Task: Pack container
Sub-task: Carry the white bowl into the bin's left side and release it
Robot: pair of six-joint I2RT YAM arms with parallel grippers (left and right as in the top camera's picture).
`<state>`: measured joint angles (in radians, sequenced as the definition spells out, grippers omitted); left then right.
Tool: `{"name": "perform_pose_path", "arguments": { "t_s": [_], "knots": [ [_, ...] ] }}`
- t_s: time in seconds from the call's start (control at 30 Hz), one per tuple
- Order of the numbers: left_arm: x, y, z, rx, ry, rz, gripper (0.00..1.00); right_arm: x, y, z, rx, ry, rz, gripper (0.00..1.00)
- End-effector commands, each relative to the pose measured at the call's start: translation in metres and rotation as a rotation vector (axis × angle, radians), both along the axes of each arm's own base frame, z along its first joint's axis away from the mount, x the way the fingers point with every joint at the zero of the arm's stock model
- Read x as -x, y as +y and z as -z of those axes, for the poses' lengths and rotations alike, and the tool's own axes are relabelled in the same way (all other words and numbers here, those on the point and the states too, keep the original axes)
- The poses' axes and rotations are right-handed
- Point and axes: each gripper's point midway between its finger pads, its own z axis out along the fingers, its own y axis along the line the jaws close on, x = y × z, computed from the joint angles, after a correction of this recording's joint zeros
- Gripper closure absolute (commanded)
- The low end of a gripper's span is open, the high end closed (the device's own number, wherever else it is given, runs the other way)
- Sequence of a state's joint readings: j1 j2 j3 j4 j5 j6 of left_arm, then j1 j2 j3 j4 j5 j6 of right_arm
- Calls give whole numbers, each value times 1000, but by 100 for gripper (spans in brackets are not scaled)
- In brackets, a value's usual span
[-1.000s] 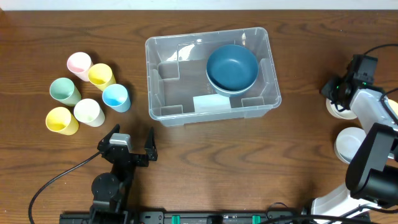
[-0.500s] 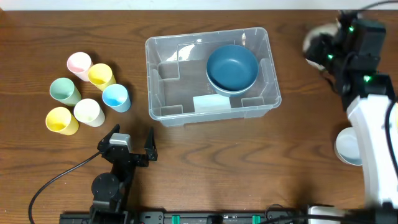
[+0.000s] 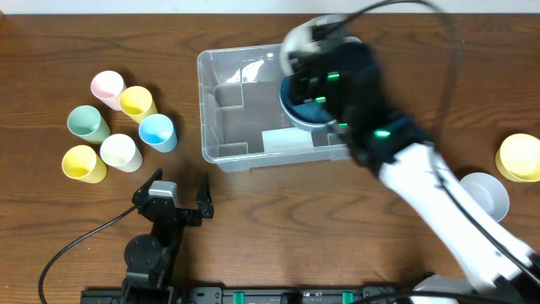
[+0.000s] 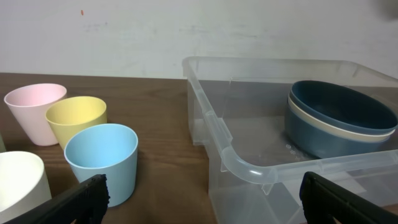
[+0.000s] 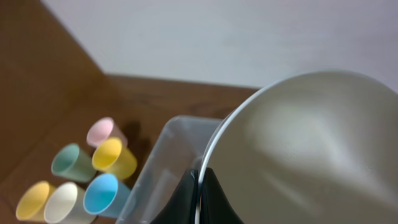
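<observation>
Right arm (image 3: 396,148) swung from right edge to above container (image 3: 221,127), upper centre | jaws clamped on white bowl (image 5: 298,149) rim | left arm (image 3: 160,215) lower left, jaws apart | likely drop-in next

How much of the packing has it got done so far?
Done: stacked bowls sit in the container. In hand: the right tool holds a white bowl over it. Left: a yellow bowl, a pale bowl and six cups wait outside.
</observation>
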<state>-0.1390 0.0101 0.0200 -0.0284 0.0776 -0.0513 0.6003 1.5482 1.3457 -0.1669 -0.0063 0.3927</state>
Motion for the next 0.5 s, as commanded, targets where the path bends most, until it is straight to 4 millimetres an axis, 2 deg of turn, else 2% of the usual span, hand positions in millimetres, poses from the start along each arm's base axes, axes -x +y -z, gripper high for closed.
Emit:
{"name": "perform_pose_path", "arguments": {
  "t_s": [0.0,0.07,0.17,0.33,0.47],
  "knots": [
    [1,-1,15,-11,43,8,2,-4,33,38,47,26,-24,99],
    [1,-1,15,-11,43,8,2,-6,52,58,53,36,-48,99],
    [1,-1,15,-11,43,8,2,-14,69,85,43,57,-46,99],
    [1,-1,15,-11,43,8,2,-26,81,114,20,75,-35,99],
    [1,-1,15,-11,43,8,2,-34,84,128,10,78,-9,98]
  ]
}}
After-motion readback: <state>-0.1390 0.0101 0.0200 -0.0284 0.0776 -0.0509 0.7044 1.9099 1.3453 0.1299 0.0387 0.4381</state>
